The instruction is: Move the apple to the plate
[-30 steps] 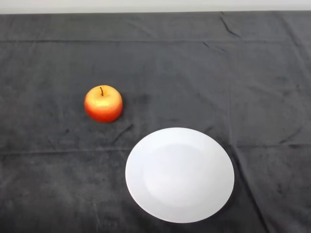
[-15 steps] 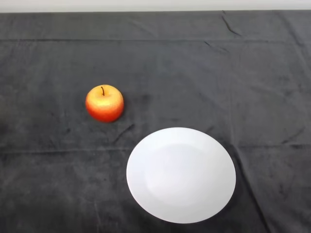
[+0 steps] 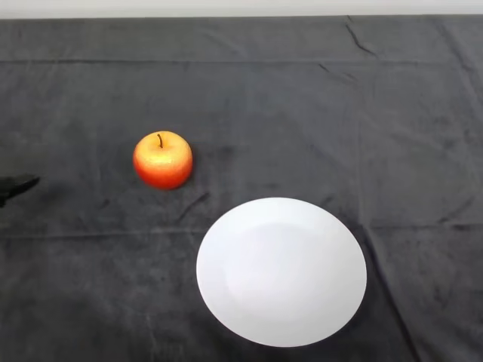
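Observation:
A red and yellow apple (image 3: 162,159) stands upright on the dark cloth, left of centre, stem up. A white plate (image 3: 281,271) lies at the near side, to the right of and nearer than the apple, with nothing on it. A black fingertip of my left hand (image 3: 16,185) shows at the far left edge, level with the apple's lower side and well apart from it. The rest of the hand is out of view.
The dark cloth (image 3: 302,113) covers the whole table and has folds and creases. The table's far edge runs along the top of the view.
A black fingertip of my left hand has come into view at the left edge. The apple and the plate have not moved.

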